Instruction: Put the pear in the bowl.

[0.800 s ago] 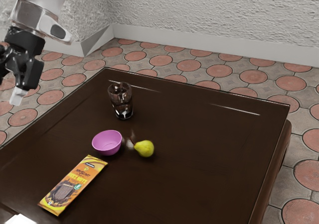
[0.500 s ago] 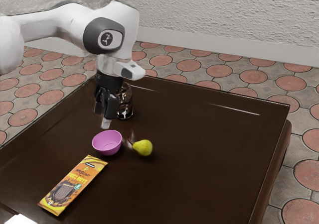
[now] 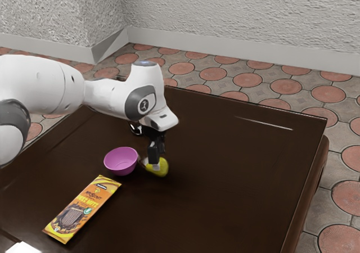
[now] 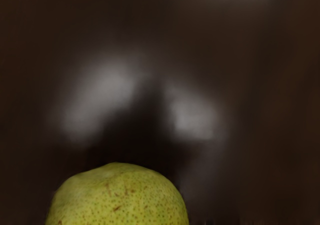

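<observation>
Mid-frame, the pink bowl (image 3: 120, 161) is sitting near the pear (image 3: 163, 167) and pincer (image 3: 153, 165), whose grip I can't tell, a wrapped bar (image 3: 82, 209) lying lower left.

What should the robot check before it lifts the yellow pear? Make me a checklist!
1. Gripper down at the pear: ok.
2. Pear held tightly: cannot tell.
3. Pink bowl upright: ok.
4. Bowl empty, with its inside open to the pear: ok.
5. Orange packet out of the way between pear and bowl: ok.
6. Pear above the bowl, ready to drop: not ok, it's beside it.
</observation>
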